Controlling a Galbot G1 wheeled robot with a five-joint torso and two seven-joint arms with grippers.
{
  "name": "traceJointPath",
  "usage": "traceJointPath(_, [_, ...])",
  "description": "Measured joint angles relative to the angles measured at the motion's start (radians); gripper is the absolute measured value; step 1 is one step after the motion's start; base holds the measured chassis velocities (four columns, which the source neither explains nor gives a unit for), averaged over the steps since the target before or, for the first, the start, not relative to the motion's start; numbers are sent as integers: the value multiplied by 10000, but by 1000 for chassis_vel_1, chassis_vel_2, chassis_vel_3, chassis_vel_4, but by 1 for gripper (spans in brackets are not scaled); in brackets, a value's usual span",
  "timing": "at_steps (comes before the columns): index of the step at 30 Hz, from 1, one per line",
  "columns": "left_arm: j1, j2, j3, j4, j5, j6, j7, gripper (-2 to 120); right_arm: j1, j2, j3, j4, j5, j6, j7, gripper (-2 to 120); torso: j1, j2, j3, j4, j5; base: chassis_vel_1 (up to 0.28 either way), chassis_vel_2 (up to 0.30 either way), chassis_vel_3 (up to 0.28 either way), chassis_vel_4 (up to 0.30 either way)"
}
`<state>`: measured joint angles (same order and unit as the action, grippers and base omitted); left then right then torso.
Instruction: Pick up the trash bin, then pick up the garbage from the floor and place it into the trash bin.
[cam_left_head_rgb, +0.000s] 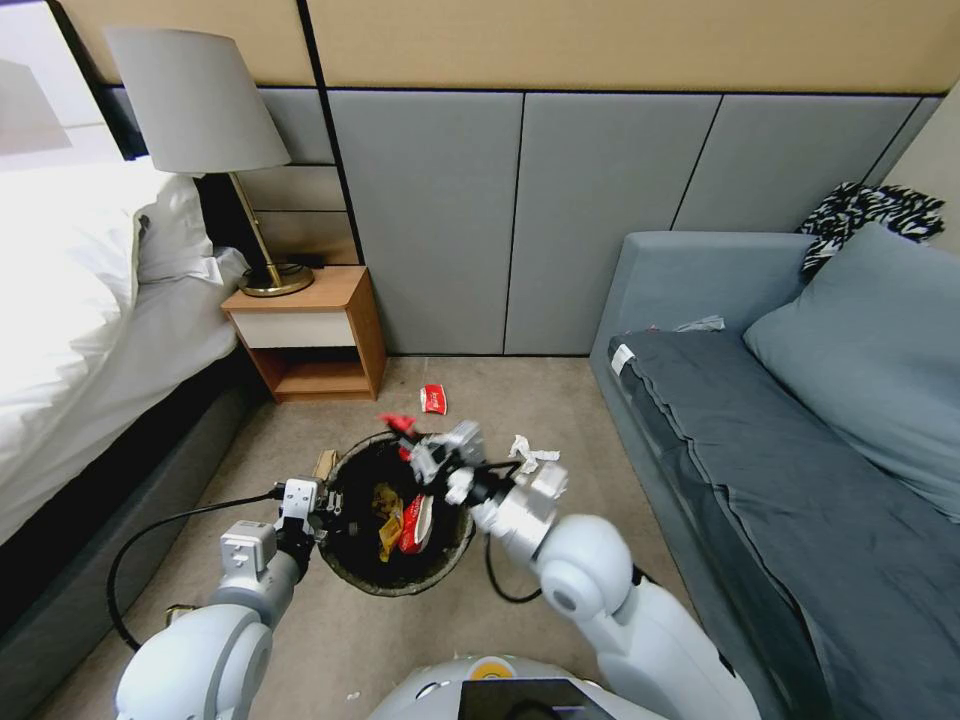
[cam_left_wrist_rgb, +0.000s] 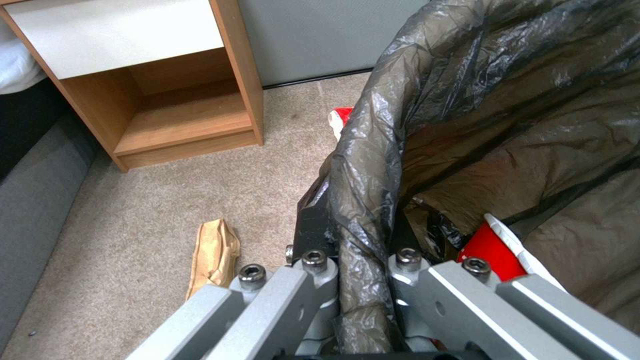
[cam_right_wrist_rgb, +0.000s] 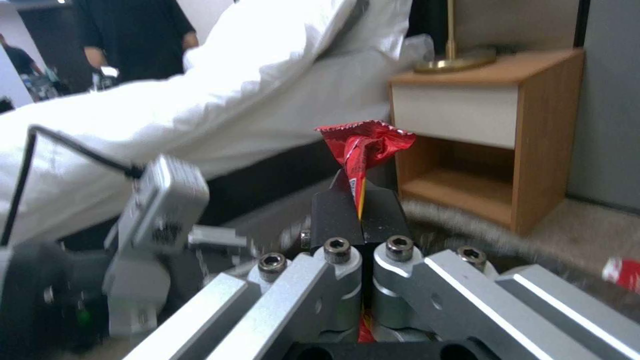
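Note:
The trash bin (cam_left_head_rgb: 355, 568), with a dark liner (cam_left_wrist_rgb: 467, 125), hangs just above the floor (cam_left_head_rgb: 560, 400). My left gripper (cam_left_head_rgb: 328, 502) (cam_left_wrist_rgb: 360, 250) is shut on its near-left rim. Inside lie a yellow wrapper (cam_left_head_rgb: 388, 522) and a red-and-white wrapper (cam_left_head_rgb: 417, 524) (cam_left_wrist_rgb: 493, 247). My right gripper (cam_left_head_rgb: 408, 438) (cam_right_wrist_rgb: 361, 207) is shut on a crumpled red wrapper (cam_left_head_rgb: 398, 422) (cam_right_wrist_rgb: 363, 142), over the bin's far rim. Garbage on the carpet: a red-and-white wrapper (cam_left_head_rgb: 433, 399) (cam_left_wrist_rgb: 341, 116), a white tissue (cam_left_head_rgb: 530, 452) and brown crumpled paper (cam_left_head_rgb: 325, 462) (cam_left_wrist_rgb: 213, 250).
A wooden nightstand (cam_left_head_rgb: 320, 340) (cam_left_wrist_rgb: 153, 90) with a lamp (cam_left_head_rgb: 200, 110) stands beyond the bin to the left, next to the bed (cam_left_head_rgb: 80, 330). A grey sofa (cam_left_head_rgb: 760, 440) lines the right side. Grey wall panels (cam_left_head_rgb: 520, 220) close off the back.

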<state>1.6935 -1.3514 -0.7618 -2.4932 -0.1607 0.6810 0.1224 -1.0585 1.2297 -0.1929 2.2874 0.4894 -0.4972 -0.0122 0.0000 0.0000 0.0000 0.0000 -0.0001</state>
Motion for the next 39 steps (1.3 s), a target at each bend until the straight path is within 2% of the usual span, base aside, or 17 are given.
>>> traceJointPath(11, [-85, 21, 6, 6, -13, 16, -1, 1, -396, -113, -296, -44, -346, -399, 144, 3, 0, 0, 0, -1, 1, 0, 0, 0, 0])
traceJointPath(13, [-97, 29, -1, 6, -44, 19, -1, 1, -480, -88, -278, -114, -692, -411, 143, 12, 0, 0, 0, 0, 0, 0, 0, 0, 0])
traceJointPath(15, [-99, 30, -3, 6, -51, 19, 0, 1, -508, -88, -271, -138, -790, -405, 143, 15, 0, 0, 0, 0, 1, 0, 0, 0, 0])
traceJointPath(17, [-101, 31, -6, 6, -65, 20, 5, 1, -571, -88, -267, -165, -923, -388, 184, 27, 0, 0, 0, -1, 0, 0, 0, 0, 0])
traceJointPath(19, [-104, 31, -6, 6, -67, 19, 7, 1, -583, -83, -267, -165, -935, -385, 211, 30, 0, 0, 0, -1, 0, 0, 0, 0, 0])
traceJointPath(22, [-111, 29, -8, 13, -81, 20, 14, 1, -589, -57, -278, -145, -930, -385, 298, 44, 0, 0, 0, 0, 0, 0, 0, 0, 0])
traceJointPath(23, [-111, 29, -8, 13, -81, 20, 14, 1, -589, -57, -278, -145, -930, -385, 298, 44, 0, 0, 0, 0, 0, 0, 0, 0, 0])
traceJointPath(25, [-118, 33, -12, 14, -94, 19, 18, 1, -584, -52, -280, -131, -928, -385, 333, 55, 0, 0, 0, 0, 0, 0, 0, 0, 0])
traceJointPath(27, [-120, 38, -13, 13, -98, 19, 20, 1, -581, -46, -280, -122, -925, -385, 350, 59, 0, 0, 0, -1, 0, 0, 0, 0, 0])
traceJointPath(31, [-129, 52, -12, 14, -104, 20, 30, 1, -579, -1, -250, -71, -911, -380, 423, 78, 0, 0, 0, 0, 1, 0, 0, 0, 0])
traceJointPath(33, [-135, 52, -10, 15, -104, 19, 31, 1, -580, 8, -234, -57, -910, -375, 436, 81, 0, 0, 0, 0, 0, 0, 0, 0, 0])
traceJointPath(34, [-143, 53, -6, 22, -104, 19, 32, 1, -588, 28, -190, -39, -914, -343, 458, 88, 0, 0, 0, 0, 1, 0, 0, 0, 0])
traceJointPath(39, [-139, 54, -4, 27, -104, 17, 32, 1, -644, 83, 179, 115, -941, -221, 507, 100, 0, 0, 0, 0, 0, 0, 0, 0, 0])
